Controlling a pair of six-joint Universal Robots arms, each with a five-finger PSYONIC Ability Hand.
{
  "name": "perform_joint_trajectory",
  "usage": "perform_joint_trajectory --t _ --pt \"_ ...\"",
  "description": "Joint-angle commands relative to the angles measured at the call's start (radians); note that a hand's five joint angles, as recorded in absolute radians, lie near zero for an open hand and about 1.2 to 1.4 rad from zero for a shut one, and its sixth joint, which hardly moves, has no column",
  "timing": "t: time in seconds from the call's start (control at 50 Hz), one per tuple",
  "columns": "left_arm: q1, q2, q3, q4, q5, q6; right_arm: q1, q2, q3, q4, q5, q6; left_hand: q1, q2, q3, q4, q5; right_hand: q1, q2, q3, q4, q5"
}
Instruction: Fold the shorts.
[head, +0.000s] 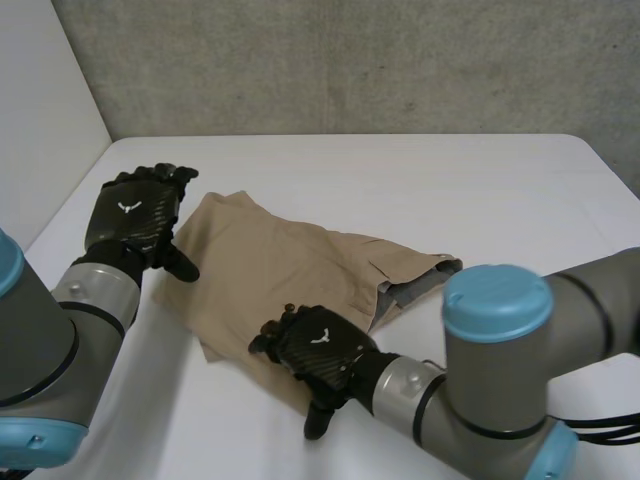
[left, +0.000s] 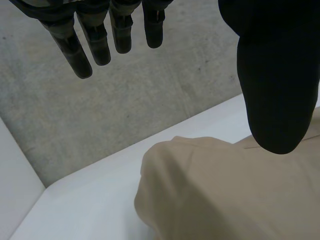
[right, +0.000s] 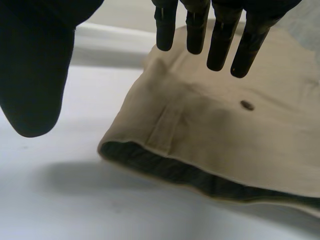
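Fingers (left: 99, 45) of left hand (head: 135, 218) straight, empty, beside shorts (head: 290, 265) corner; right hand (head: 318, 345) likewise extended, empty, over near edge.

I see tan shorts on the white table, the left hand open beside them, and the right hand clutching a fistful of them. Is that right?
Not quite: the right hand clutches nothing. The right wrist view shows its fingers straight above the shorts, thumb apart. The left hand is open beside them on the white table.
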Motion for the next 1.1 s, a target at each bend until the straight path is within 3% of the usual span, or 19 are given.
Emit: perform_joint_trajectory --t 0.02,0.08,0.16,0.22,0.32,0.48,0.58,0.72,0.74,0.8,0.96,1.1 --pt "0.016 0.004 -0.006 -0.003 0.001 -0.007 0.016 0.093 -0.044 -0.075 0.062 -0.02 -0.011 -0.028 -0.036 -0.026 -0.042 0.252 0.205 0.196 0.211 0.2" --pt "0.016 0.004 -0.009 -0.003 0.001 -0.007 0.016 0.107 -0.052 -0.112 0.082 -0.023 -0.011 -0.028 -0.036 -0.026 -0.042 0.329 0.282 0.273 0.288 0.276" --pt "0.014 0.005 -0.014 -0.003 0.001 -0.007 0.016 0.125 -0.06 -0.167 0.09 -0.032 -0.014 -0.031 -0.039 -0.029 -0.045 0.625 0.578 0.569 0.584 0.572" --pt "0.013 0.005 -0.015 -0.003 0.0 -0.007 0.016 0.142 -0.073 -0.189 0.094 -0.048 -0.014 -0.031 -0.039 -0.029 -0.045 1.175 1.128 1.119 1.134 1.122" --pt "0.014 0.007 -0.017 -0.003 0.0 -0.007 0.014 0.116 -0.095 -0.198 0.123 -0.055 -0.014 -0.031 -0.039 -0.029 -0.045 1.177 1.129 1.12 1.135 1.124" --pt "0.014 0.027 -0.018 -0.003 -0.002 -0.007 -0.044 0.075 -0.293 -0.287 0.251 -0.058 -0.015 -0.031 -0.04 -0.03 -0.046 1.177 1.129 1.12 1.135 1.124" --pt "0.013 0.065 -0.037 -0.002 -0.003 -0.007 -0.144 0.167 -0.539 -0.345 0.332 -0.103 -0.015 -0.031 -0.04 -0.03 -0.046 1.177 1.129 1.12 1.135 1.124" --pt "0.008 0.107 -0.055 0.004 0.0 -0.009 -0.283 0.377 -0.857 -0.338 0.464 -0.279 -0.015 -0.031 -0.04 -0.03 -0.046 1.177 1.129 1.12 1.135 1.124" --pt "0.007 0.11 -0.058 0.004 0.001 -0.009 -0.29 0.395 -0.877 -0.335 0.472 -0.296 -0.015 -0.031 -0.04 -0.03 -0.046 1.07 1.023 1.014 1.029 1.017" --pt "0.005 0.111 -0.061 0.004 0.001 -0.007 -0.3 0.447 -0.917 -0.292 0.492 -0.357 -0.015 -0.031 -0.04 -0.03 -0.046 -0.045 -0.092 -0.101 -0.086 -0.098" --pt "-0.019 0.093 -0.064 0.001 0.006 -0.002 -0.3 0.35 -0.79 -0.14 0.525 -0.361 -0.015 -0.031 -0.04 -0.03 -0.046 -0.045 -0.092 -0.101 -0.086 -0.098" --pt "-0.075 0.038 -0.066 -0.005 0.008 0.01 -0.308 0.127 -0.529 -0.023 0.452 -0.304 0.03 0.013 0.005 0.015 -0.001 -0.045 -0.092 -0.101 -0.086 -0.098"
